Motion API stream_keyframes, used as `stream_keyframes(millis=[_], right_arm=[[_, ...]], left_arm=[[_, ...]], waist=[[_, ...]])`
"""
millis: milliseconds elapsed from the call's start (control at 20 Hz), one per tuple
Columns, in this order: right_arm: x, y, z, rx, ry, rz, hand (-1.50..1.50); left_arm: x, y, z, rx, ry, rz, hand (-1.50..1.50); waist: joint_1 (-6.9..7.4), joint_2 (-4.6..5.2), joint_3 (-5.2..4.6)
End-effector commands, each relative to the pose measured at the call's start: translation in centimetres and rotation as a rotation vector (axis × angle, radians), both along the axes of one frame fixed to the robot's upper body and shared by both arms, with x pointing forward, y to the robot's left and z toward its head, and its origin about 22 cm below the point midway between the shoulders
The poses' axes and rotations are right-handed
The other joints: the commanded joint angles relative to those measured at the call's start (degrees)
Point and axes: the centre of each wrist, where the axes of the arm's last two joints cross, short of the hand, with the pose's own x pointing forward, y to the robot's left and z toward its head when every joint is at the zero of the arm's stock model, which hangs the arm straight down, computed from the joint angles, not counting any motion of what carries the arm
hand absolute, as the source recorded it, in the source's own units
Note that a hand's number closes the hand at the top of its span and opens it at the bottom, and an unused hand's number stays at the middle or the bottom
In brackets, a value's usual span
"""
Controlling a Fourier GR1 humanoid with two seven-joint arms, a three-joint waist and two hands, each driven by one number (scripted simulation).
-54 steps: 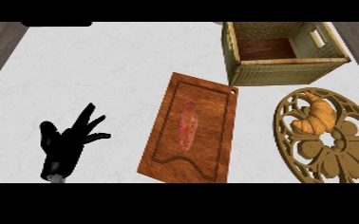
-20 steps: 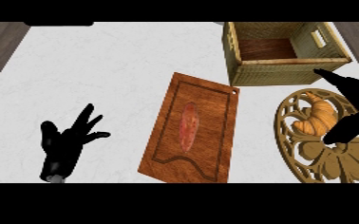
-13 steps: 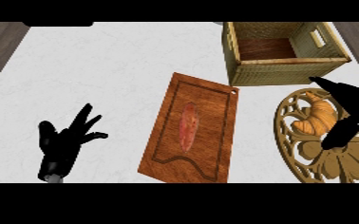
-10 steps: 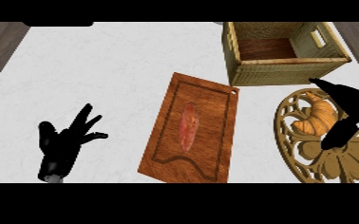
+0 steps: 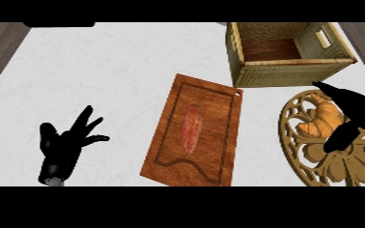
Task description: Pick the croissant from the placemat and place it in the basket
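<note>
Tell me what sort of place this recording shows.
Most likely a kitchen counter: a pale marbled worktop carrying a wooden cutting board, a croissant on an ornate golden placemat, and an open woven basket.

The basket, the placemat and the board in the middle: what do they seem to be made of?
Basket: woven wicker by its fine ribbed walls, dull olive-tan, with a dark plank-like floor. Placemat: perhaps wood or metal, golden, with cut-out scrolls. Board: reddish wood, smooth, streaky grain.
</note>
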Motion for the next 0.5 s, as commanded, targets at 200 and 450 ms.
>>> stream_keyframes(millis=[200,450], right_arm=[[-0.5,0.4,-1.2,-0.078,-0.039,0.115,1.50],[-0.3,0.5,-0.7,-0.129,-0.059,0.131,1.50]], left_arm=[[-2.2,-0.5,-3.8,0.025,0.152,0.033,0.00],[-2.1,1.2,-1.9,0.053,0.137,0.036,0.00]], waist=[[-0.08,0.69,-0.70],[-0.11,0.49,-0.69]])
